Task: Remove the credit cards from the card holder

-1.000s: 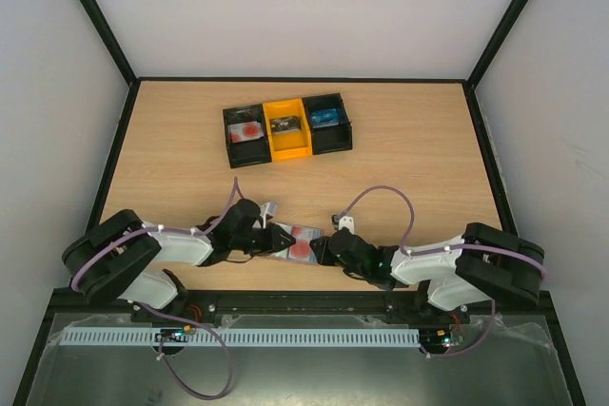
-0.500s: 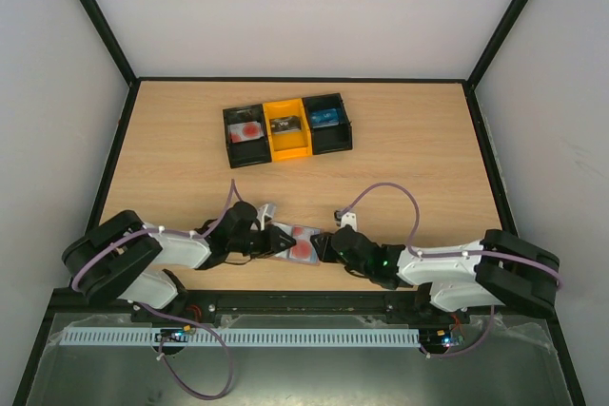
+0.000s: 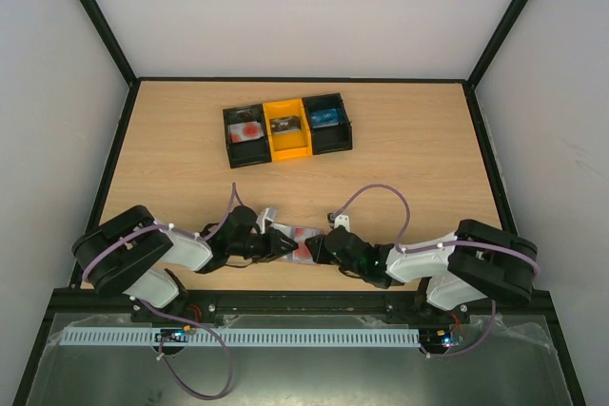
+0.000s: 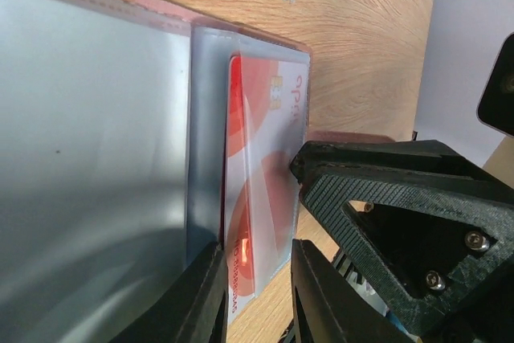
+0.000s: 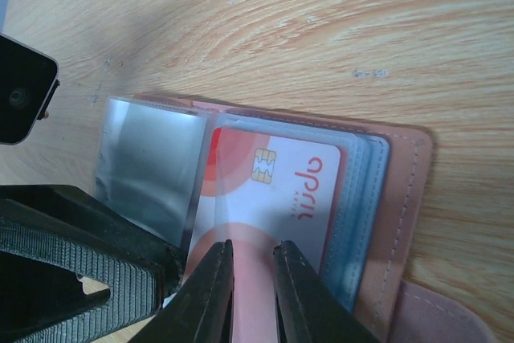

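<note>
Here, open card holder (image 5: 405, 198) (credit card (image 5: 289, 190) sleeved), left gripper (image 4: 255, 279) part open

White arms (image 3: 181, 246), purple cables (image 3: 381, 193), black left pincer (image 4: 255, 295)

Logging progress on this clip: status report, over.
Left gripper part open at card holder. Right gripper nearly shut at edge of pale card, grip unclear. Card not yet out. Tray far back, out of the way.

Glossy plastic card (image 5: 281, 190); card holder (image 5: 405, 198) perhaps leather; wood-grain table (image 5: 321, 30).
</note>
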Robot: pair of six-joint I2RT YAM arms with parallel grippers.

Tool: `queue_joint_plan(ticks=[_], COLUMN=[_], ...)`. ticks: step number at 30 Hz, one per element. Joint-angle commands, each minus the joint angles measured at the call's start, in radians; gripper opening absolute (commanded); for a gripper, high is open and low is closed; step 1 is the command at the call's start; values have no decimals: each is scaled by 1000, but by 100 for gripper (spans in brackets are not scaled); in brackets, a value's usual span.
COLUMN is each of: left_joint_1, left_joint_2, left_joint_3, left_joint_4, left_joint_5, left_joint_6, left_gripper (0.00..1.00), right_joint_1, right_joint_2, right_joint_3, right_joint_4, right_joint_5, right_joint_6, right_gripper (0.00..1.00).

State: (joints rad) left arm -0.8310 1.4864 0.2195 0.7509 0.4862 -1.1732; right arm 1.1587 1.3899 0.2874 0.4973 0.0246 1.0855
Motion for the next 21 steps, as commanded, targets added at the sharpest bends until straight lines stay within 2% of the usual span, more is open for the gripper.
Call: queue_joint_plan(ticks=[1, 12, 21], left_joint_1=[-7, -6, -7], left_joint_2=[-3, -103, -54], left_joint_3=[-4, 29, 9], left_joint_4=[13, -179, -92], left_joint_5=[-6, -77, -61], left_joint_6=[12, 99, 68], left_gripper=[25, 28, 27], right_joint_1=[6, 5, 5], right_joint_2=[14, 44, 42], right_joint_3=[-35, -44, -40], right_joint_4=[-7, 5, -3], right_joint_5=[18, 38, 34], right_joint_6=[18, 18, 16], right_gripper=[15, 13, 13])
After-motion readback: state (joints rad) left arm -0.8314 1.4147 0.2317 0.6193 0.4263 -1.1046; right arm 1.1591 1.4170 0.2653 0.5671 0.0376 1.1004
